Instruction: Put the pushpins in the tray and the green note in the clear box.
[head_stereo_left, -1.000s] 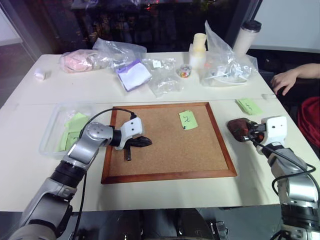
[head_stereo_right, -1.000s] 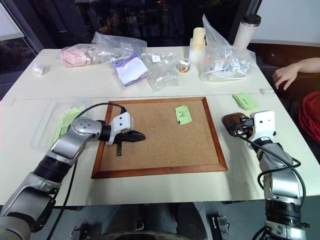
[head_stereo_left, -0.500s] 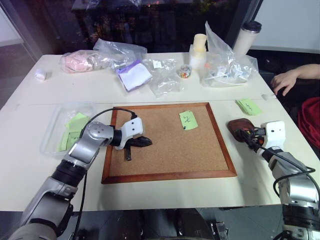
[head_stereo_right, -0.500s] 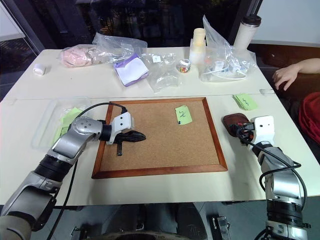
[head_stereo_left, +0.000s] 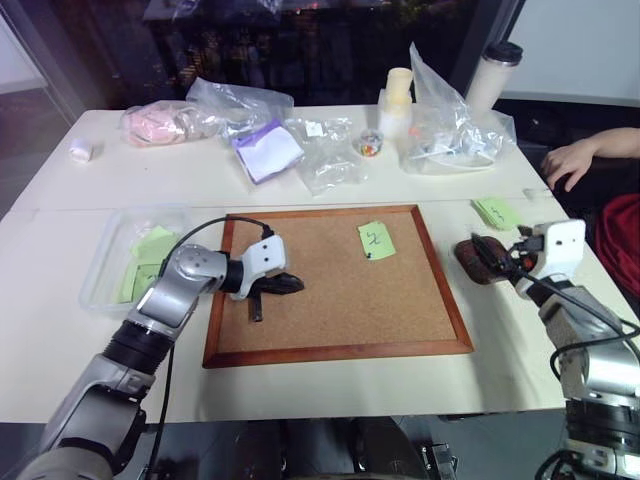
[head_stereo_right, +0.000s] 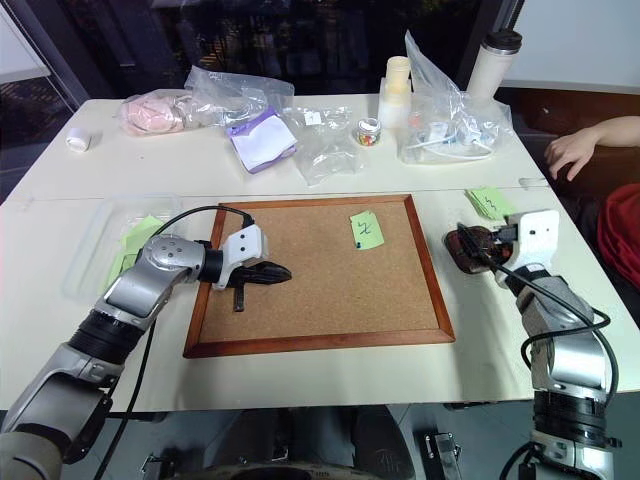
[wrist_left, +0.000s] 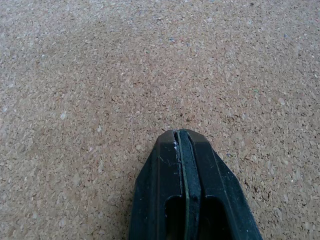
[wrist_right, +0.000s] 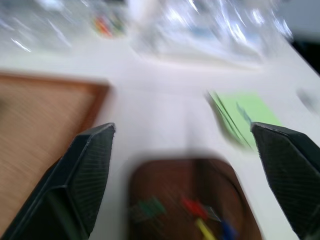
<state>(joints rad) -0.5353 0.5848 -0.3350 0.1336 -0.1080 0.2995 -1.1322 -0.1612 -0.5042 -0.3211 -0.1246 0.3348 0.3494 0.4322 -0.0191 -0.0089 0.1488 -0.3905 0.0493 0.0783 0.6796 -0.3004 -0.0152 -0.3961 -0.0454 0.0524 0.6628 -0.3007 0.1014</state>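
Corkboard (head_stereo_left: 340, 285) takes up the near middle of the worktop (head_stereo_left: 60, 350), and the left hand (head_stereo_left: 285, 284) rests low over its left part, fingers pressed together with nothing between them; the left wrist view shows the shut tips (wrist_left: 182, 145) against bare cork. At the right, just off the board's frame, the right hand (head_stereo_right: 478, 246) hovers over the tray (head_stereo_left: 480, 258) with its fingers spread wide and empty. The right wrist view looks down into the tray (wrist_right: 192, 200), where blurred pushpins (wrist_right: 200, 220) in red, green, yellow and blue lie, a detail the head views do not resolve. On the board's far part sits the green note (head_stereo_left: 376, 240) with its black squiggle. Left of the board, the clear box (head_stereo_left: 110, 262) holds green papers. Beyond the tray lies a pad of green notes (head_stereo_left: 498, 212). Farther back are plastic bags (head_stereo_left: 330, 155), and a person's hand (head_stereo_left: 570, 162) rests at the right edge.
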